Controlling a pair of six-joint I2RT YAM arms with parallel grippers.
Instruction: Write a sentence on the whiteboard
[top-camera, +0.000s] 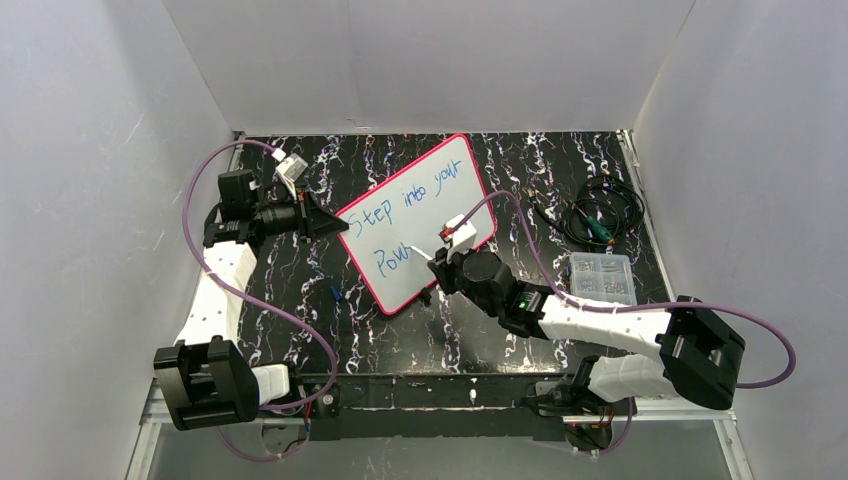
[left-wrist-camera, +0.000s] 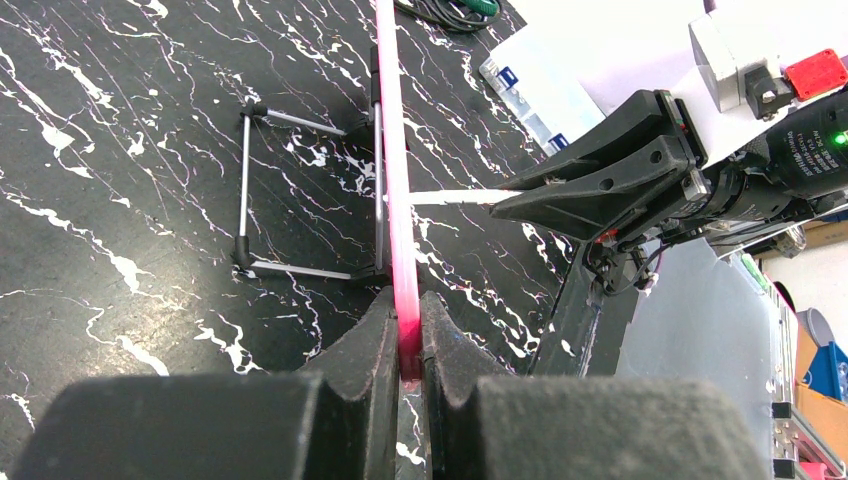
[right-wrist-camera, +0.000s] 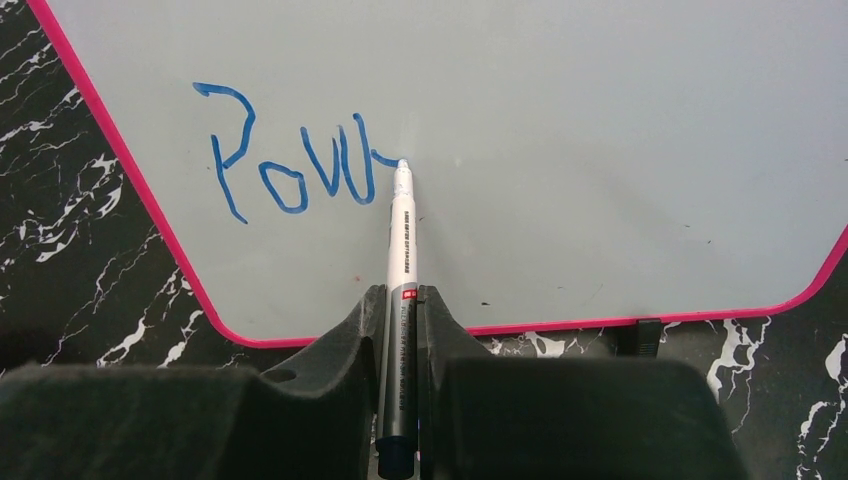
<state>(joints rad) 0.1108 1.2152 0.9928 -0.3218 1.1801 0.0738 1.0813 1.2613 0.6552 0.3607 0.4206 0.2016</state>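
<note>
The right gripper (right-wrist-camera: 402, 300) is clamped on a marker pen (right-wrist-camera: 403, 230), whose tip touches the whiteboard (right-wrist-camera: 620, 120) just after "Pow" in the sentence (right-wrist-camera: 300, 175). The left gripper (left-wrist-camera: 403, 335) pinches the board's pink edge. The board stands tilted on a black marbled table (top-camera: 500, 340) enclosed by white walls (top-camera: 430, 60).

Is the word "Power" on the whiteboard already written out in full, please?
No, the second line on the whiteboard reads only "Pow", with the marker tip resting at the end of the w.
</note>
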